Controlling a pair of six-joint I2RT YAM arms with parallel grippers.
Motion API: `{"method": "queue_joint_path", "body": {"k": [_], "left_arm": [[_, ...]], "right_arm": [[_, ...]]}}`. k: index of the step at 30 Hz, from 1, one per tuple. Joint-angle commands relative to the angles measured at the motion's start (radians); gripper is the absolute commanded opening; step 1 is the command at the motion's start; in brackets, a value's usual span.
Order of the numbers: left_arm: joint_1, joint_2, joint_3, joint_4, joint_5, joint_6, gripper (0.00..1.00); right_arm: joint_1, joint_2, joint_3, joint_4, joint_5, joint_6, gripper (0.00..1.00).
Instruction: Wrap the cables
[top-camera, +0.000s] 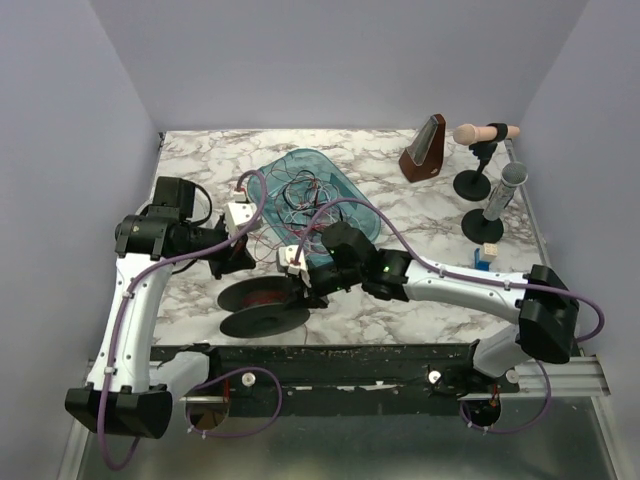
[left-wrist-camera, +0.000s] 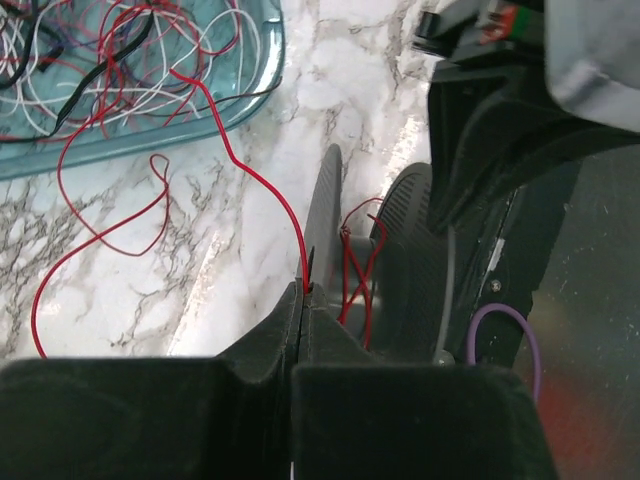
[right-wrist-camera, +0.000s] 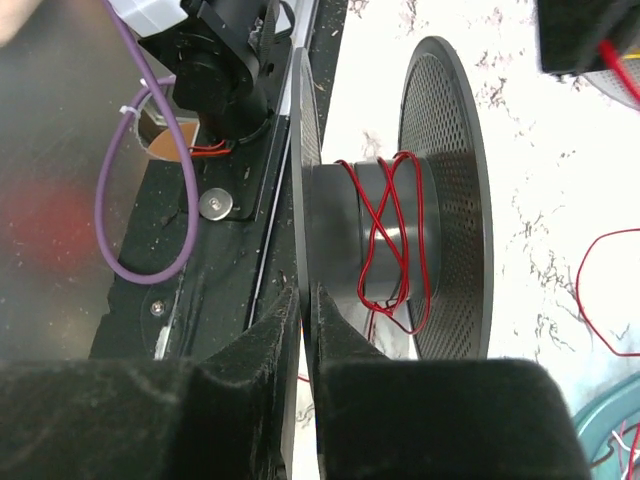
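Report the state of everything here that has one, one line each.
left claw: shut, pinching the red wire.
right claw: shut on the flange of the spool.
spool: a few turns of red wire on its hub.
red wire: slack, trailing from the tray to the spool.
cables: loose tangle, lying in the teal tray.

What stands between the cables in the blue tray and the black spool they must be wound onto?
Nothing visible. Marble table lies between the tray and the spool. One red cable crosses it into the shut left gripper at the spool's flange edge.
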Motion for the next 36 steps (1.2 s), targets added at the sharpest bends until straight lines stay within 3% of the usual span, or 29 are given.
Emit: {"method": "queue_joint_path", "body": {"k": [1,9,20,28,36], "left_arm": [[-0.091,-0.045,-0.032,-0.179,-0.042,-0.017,0.00],[-0.263,0.000,-0.051,-0.177,-0.111,-0.023,0.00],[-0.288,-0.054,-0.141,-0.170,-0.182,0.020,0.00],[-0.288,-0.046,-0.190,-0.078,-0.197,-0.009,0.00],[-0.288,-0.037,-0.197,-0.035,-0.202,-0.023,0.00]], "right_arm": [[-0.008,-0.055,-0.021,-0.062,0.055,-0.041,0.15],[-0.034,-0.089,-0.050,-0.059,0.046,-0.072,0.13],[-0.073,-0.150,-0.122,-0.059,0.023,-0.132,0.14],[-0.082,-0.150,-0.099,-0.069,0.015,-0.093,0.38],[-0.123,-0.213,-0.059,-0.078,-0.044,-0.046,0.52]]}}
